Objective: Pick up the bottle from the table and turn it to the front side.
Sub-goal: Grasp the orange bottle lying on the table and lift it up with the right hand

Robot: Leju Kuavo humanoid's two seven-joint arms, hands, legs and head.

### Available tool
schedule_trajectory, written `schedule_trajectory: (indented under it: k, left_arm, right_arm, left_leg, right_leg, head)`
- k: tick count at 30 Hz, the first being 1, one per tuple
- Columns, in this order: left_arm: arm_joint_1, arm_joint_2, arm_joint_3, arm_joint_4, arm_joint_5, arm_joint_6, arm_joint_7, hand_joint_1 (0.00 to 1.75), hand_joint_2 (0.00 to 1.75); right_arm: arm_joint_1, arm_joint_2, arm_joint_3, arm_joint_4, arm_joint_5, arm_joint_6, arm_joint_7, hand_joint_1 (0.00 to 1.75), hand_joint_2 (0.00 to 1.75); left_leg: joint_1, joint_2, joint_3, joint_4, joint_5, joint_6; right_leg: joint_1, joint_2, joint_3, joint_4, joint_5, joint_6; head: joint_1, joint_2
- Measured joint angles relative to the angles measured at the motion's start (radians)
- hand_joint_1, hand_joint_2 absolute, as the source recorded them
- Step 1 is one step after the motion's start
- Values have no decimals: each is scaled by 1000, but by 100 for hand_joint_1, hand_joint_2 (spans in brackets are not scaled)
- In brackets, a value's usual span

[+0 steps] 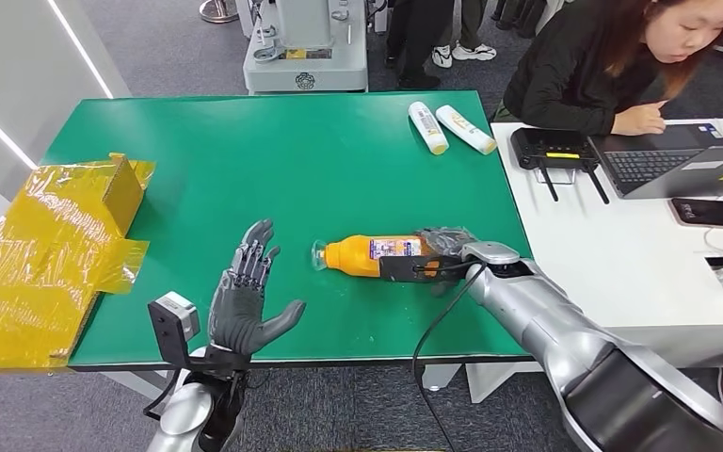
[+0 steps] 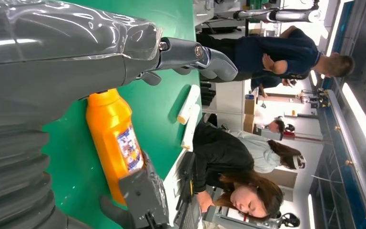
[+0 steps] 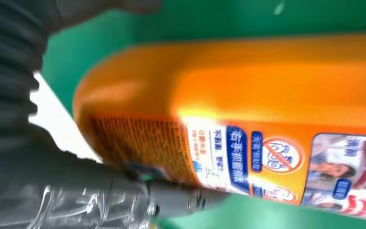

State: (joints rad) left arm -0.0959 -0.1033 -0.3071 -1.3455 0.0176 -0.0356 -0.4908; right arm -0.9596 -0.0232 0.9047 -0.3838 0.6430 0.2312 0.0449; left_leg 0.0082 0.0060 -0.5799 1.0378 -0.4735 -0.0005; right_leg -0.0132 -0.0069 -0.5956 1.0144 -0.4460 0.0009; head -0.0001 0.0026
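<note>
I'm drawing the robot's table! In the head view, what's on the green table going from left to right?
Yellow wrapped box → left hand, open above the table → orange bottle lying on its side, its base at the right hand → two white tubes.

The bottle (image 1: pixel 374 254) lies on its side on the table (image 1: pixel 245 160). From it, the left hand (image 1: pixel 249 301) sits left and nearer, two tubes (image 1: pixel 450 128) far behind, the wrapped box (image 1: pixel 56 250) far left.

Two white tubes (image 1: pixel 451 128) are lying at the green table's (image 1: pixel 245 160) far right; yellow-wrapped boxes (image 1: pixel 47 254) are sitting left; a person (image 1: pixel 612 56) is working a laptop (image 1: pixel 678 165).
</note>
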Motion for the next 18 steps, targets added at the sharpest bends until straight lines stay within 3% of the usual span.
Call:
schedule_trajectory:
  k: [1,18]
  left_arm:
    - [3,1,0,0,3,1,-2,0,175]
    - [10,16,0,0,22,15,-19,0,175]
  right_arm:
    - [-1,-6,7,1,5,1,0,172,175]
    - [1,-32,42,4,0,-53,-26,175,175]
  left_leg:
    - [0,0,0,0,0,0]
    - [0,0,0,0,0,0]
  right_leg:
    - [0,0,0,0,0,0]
    - [0,1,0,0,0,0]
  head:
    - [0,0]
    - [0,0]
